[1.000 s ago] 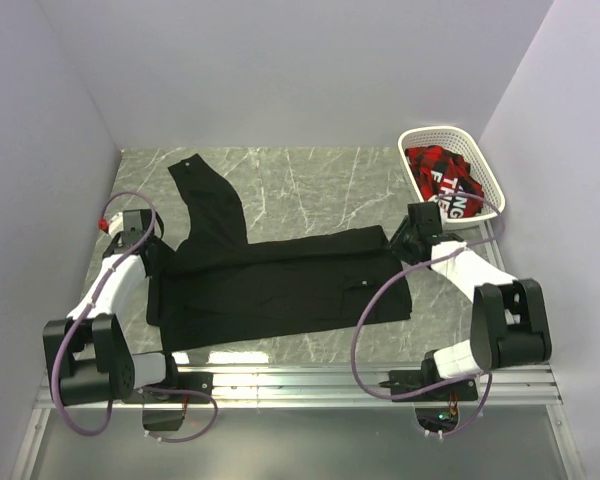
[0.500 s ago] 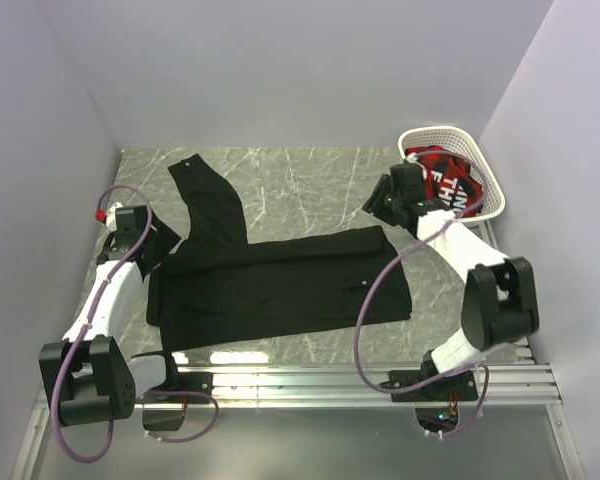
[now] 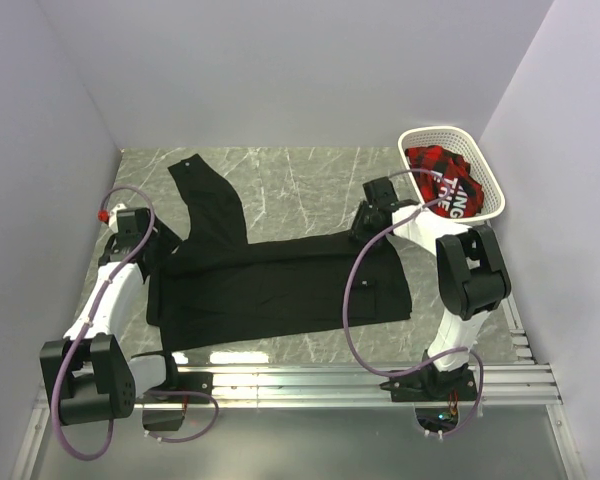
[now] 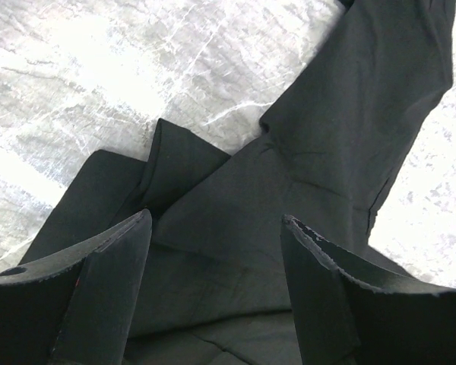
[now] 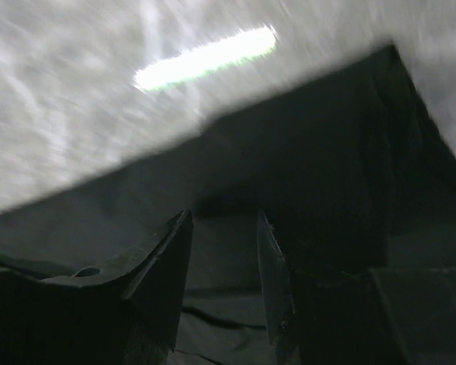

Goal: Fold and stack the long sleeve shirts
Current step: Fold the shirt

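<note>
A black long sleeve shirt (image 3: 280, 285) lies spread across the marble table, one sleeve (image 3: 212, 195) running to the far left. My left gripper (image 3: 158, 247) is open just above the shirt's left edge; the left wrist view shows the black cloth (image 4: 304, 152) under the open jaws (image 4: 216, 228). My right gripper (image 3: 365, 222) is open over the shirt's far right corner; the right wrist view is blurred and shows dark cloth (image 5: 311, 152) between and beyond the fingers (image 5: 222, 220). Neither gripper holds anything.
A white basket (image 3: 485, 185) stands at the far right with a red and black checked garment (image 3: 442, 180) in it. Grey walls close in on the left, back and right. A metal rail (image 3: 360, 375) runs along the near edge.
My right gripper swung from the shirt's right edge over the bare table beyond it, then back to the shirt's far right corner. My left gripper shifted slightly. The shirt has not moved.
</note>
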Controlling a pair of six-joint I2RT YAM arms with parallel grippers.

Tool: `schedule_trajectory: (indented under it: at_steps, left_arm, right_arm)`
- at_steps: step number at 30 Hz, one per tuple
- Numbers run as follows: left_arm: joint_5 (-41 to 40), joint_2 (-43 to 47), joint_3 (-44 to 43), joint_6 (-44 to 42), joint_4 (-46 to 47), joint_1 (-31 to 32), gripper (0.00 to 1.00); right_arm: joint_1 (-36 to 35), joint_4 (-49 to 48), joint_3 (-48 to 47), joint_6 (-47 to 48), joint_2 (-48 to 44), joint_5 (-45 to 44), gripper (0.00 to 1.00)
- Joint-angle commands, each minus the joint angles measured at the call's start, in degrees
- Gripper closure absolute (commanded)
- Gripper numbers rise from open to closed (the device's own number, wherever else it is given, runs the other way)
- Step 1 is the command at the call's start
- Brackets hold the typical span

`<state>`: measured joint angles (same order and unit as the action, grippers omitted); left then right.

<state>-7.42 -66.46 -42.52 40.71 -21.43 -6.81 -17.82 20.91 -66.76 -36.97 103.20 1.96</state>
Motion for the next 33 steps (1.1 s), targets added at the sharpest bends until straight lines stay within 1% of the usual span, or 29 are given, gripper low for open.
schedule_trajectory:
  at_steps: [1, 6, 13, 17, 18, 20, 23, 24, 26, 27, 28, 29, 31, 32, 33]
  left_arm:
    - [-1.02, 0.80, 0.07, -1.60, 1.83, 0.13, 0.26]
    - [-0.23, 0.01, -0.19, -1.33, 2.09, 0.13, 0.26]
    - [0.04, -0.34, -0.63, -1.51, 1.92, 0.22, 0.26]
    - [0.65, 0.01, -0.89, -1.07, 2.53, 0.13, 0.25]
    - [1.00, -0.34, -1.59, -0.90, 2.53, 0.13, 0.25]
    - [1.70, -1.04, -2.65, -0.28, 2.80, 0.13, 0.25]
    - [1.97, -4.11, -7.11, 0.16, 4.11, 0.13, 0.24]
    - [2.06, -6.82, -8.44, 0.16, 4.38, 0.04, 0.23]
    - [2.15, -10.08, -11.25, 0.07, 5.43, 0.13, 0.20]
    - [2.15, -13.66, -14.14, 0.07, 5.96, 0.13, 0.19]
    - [2.76, -15.70, -15.65, -0.36, 7.70, 0.13, 0.17]
    - [2.94, -19.81, -18.53, -0.71, 8.42, 0.13, 0.16]
    - [3.29, -24.22, -21.80, -1.68, 9.47, 0.22, 0.13]
    - [3.81, -26.51, -25.21, -2.03, 9.91, 0.13, 0.10]
    - [4.43, -30.71, -26.81, -2.47, 10.09, 0.22, 0.10]
  right_arm:
    - [-0.54, 3.96, 3.64, 1.46, -1.51, 0.07, 0.53]
    - [-0.46, 5.02, 6.38, 2.78, -3.09, -1.08, 0.54]
    - [-0.19, 5.72, 7.52, 3.57, -3.09, -1.87, 0.57]
    - [-0.19, 6.60, 7.44, 4.80, -5.54, -1.87, 0.59]
    - [-0.19, 6.95, 7.26, 5.33, -6.07, -3.61, 0.58]
    - [-0.28, 7.57, 7.00, 5.86, -8.09, -3.80, 0.58]
    - [-0.89, 6.61, 7.52, 6.56, -10.99, -3.63, 0.59]
    - [-1.16, 6.52, 7.70, 7.00, -11.61, -3.45, 0.58]
    - [-2.21, 5.99, 7.44, 7.79, -13.36, -3.71, 0.55]
    - [-2.48, 5.73, 7.35, 8.75, -13.90, -3.54, 0.53]
    - [-2.65, 5.12, 7.26, 9.19, -14.86, -2.84, 0.45]
    - [-3.00, 4.85, 7.09, 9.89, -15.39, -2.40, 0.40]
    - [-3.44, 3.89, 7.17, 10.78, -17.23, -2.13, 0.30]
    - [-3.62, 3.62, 7.26, 11.21, -17.76, -0.91, 0.27]
    - [-3.88, 3.44, 7.43, 12.09, -18.46, -0.55, 0.26]
